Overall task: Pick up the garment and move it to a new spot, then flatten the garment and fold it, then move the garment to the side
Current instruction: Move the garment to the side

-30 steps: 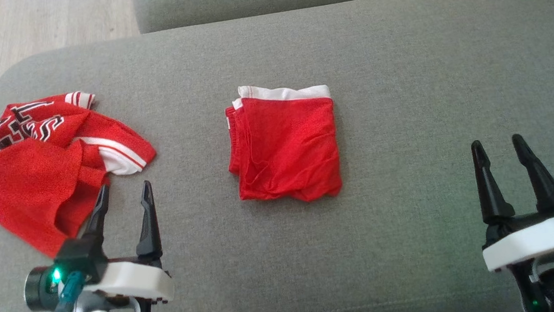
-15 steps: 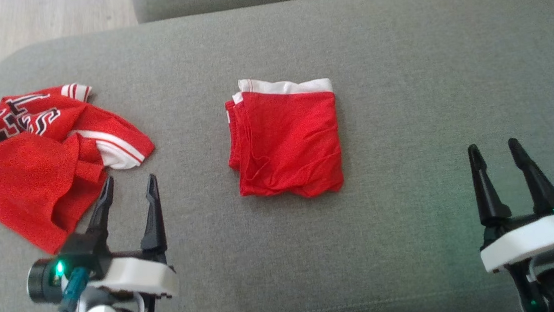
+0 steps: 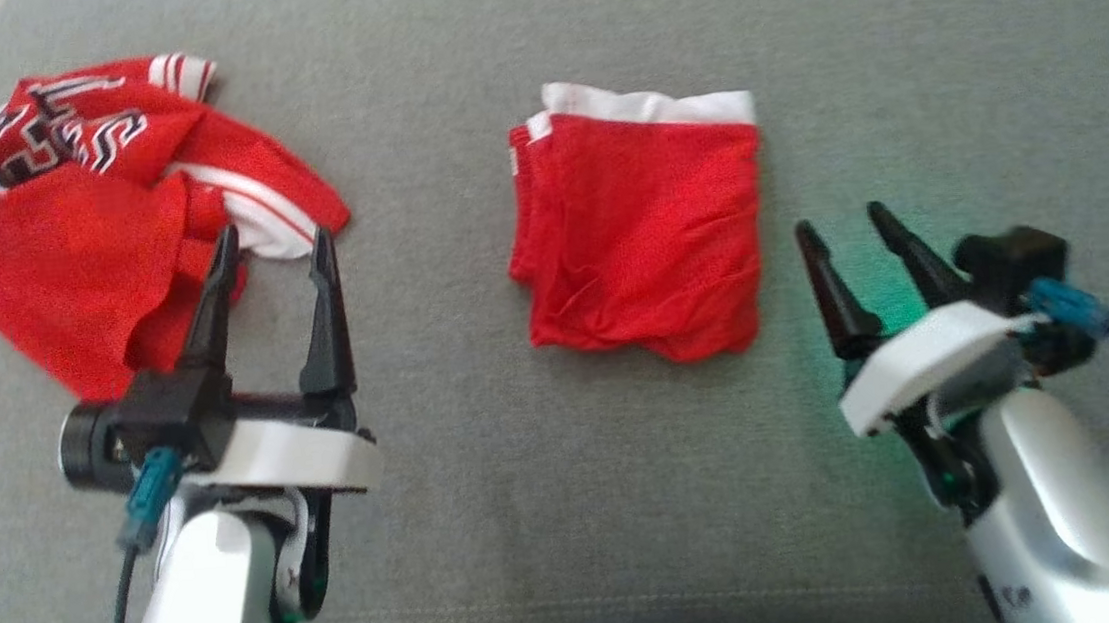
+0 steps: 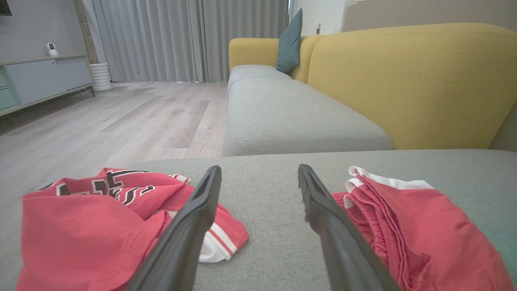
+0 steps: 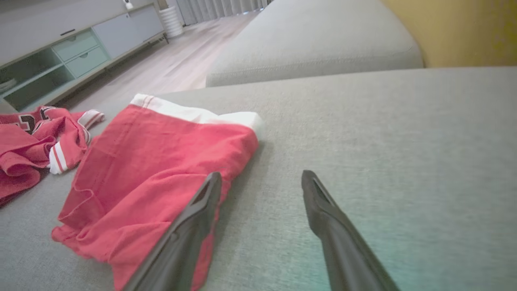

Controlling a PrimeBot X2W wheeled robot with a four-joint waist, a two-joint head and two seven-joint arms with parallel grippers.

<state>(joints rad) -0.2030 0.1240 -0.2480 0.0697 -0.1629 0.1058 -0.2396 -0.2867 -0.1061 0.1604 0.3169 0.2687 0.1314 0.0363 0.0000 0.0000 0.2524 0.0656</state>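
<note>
Head downward, wrists low, sharing folded garment [image 3: 643,233]

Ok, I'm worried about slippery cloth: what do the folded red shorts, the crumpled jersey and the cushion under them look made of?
Folded shorts: thin matte red knit, probably sports polyester; fine creases, white band. Jersey: likely mesh polyester; grainy surface, printed letters. Cushion: grey woven upholstery, flecked and matte.

Folds swallow most of the black-and-white lettering on the crumpled red mesh jersey [image 3: 75,223], leaving it unreadable. The left wrist view cuts the jersey off at its bottom edge. In the right wrist view, softened by blur, a dark finger of the right end effector [image 5: 261,174] covers the near corner of the folded red shorts with a white waistband [image 5: 161,169].
</note>
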